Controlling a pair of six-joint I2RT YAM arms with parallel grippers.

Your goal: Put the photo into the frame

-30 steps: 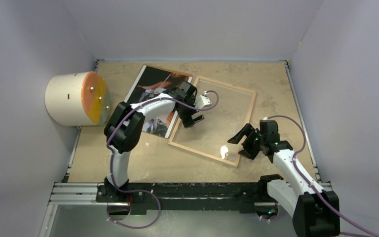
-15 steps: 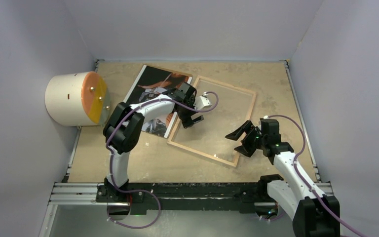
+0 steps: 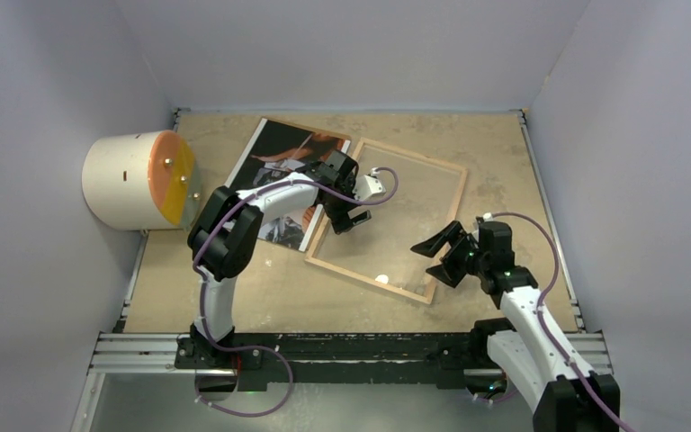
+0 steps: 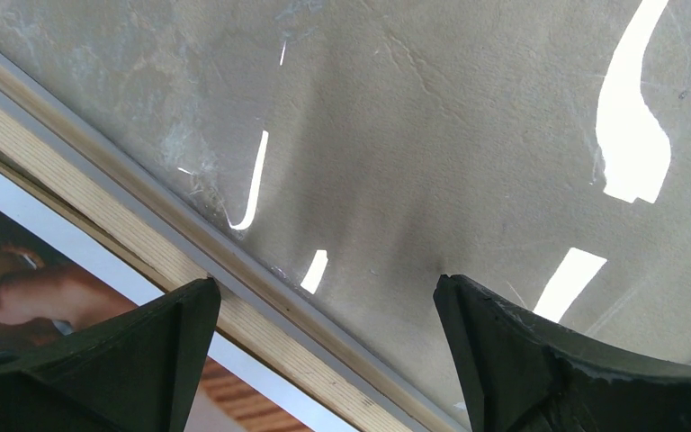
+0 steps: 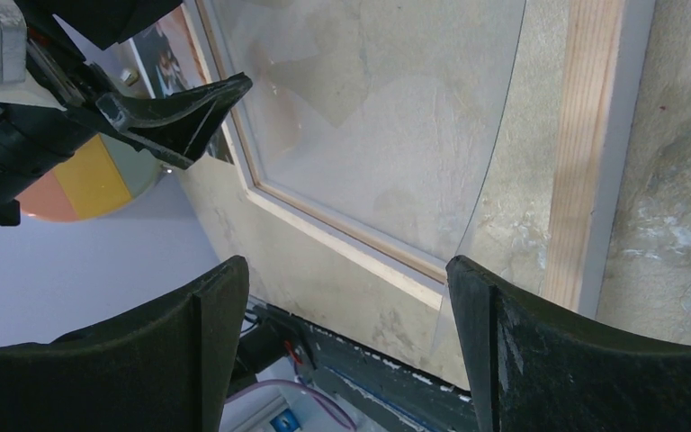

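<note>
**tk:** Right arm is the only one shifting since a second ago. Its elbow is sliding outward and the right claw (image 3: 434,261) is creeping a hair along the frame (image 3: 413,154)'s right rail. Left arm is basically sitting still.

**mo:** Is either one holding anything?

**tk:** Nope. Left claw (image 3: 349,216) is hanging spread wide over the frame's left rail, one finger on the photo (image 3: 274,155) side, the other over the glass (image 3: 396,211), gripping nothing. Right claw is gaping too, empty.

**mo:** So where's the photo sitting?

**tk:** It's lying flat, picture side up, just left of the frame. Its long edge is running parallel with that left rail, right up against it. Can't tell if it's slipping under. So it's lying on the robot's left of the left claw, and that arm is way nearer. I'm guessing it's the one going for it.

**mo:** Room to work?

**tk:** Tabletop (image 3: 234,288) is looking rough and matte, so getting under a flat glossy print is probably going to be fiddly. Walls (image 3: 342,54) are boxing in three sides, and a white drum (image 3: 130,180) is sitting far left, apart from the photo.
</note>
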